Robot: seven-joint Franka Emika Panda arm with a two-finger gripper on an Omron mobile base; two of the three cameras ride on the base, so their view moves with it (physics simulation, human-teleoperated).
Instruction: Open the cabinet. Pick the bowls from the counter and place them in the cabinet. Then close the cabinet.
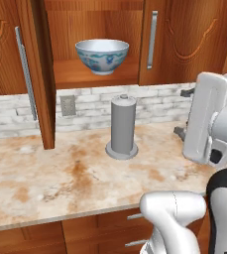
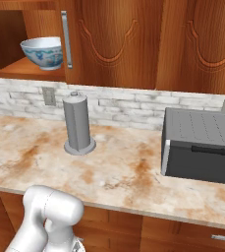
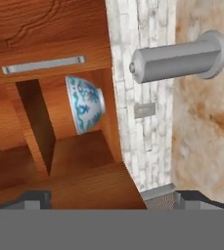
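The hand (image 3: 106, 197) stands wide and holds nothing, rolled sideways and drawn back from the cabinet (image 1: 92, 30), presumably to leave room for the next reach. One bowl (image 1: 102, 56) sits upright on the cabinet shelf (image 1: 75, 75), close to the shelf's front edge. The left door (image 1: 33, 74) is swung out over the bench (image 1: 60, 178); the right door (image 1: 152, 39) is shut. A grey cylinder (image 1: 122, 128) stands on the bench below the opening, and a dark appliance (image 2: 200, 145) lies well to the right.

cabinet (image 1: 95, 34): wood | bowl (image 1: 102, 55): glossy | counter (image 1: 60, 183): mottled stone | cylinder (image 1: 122, 126): matt grey
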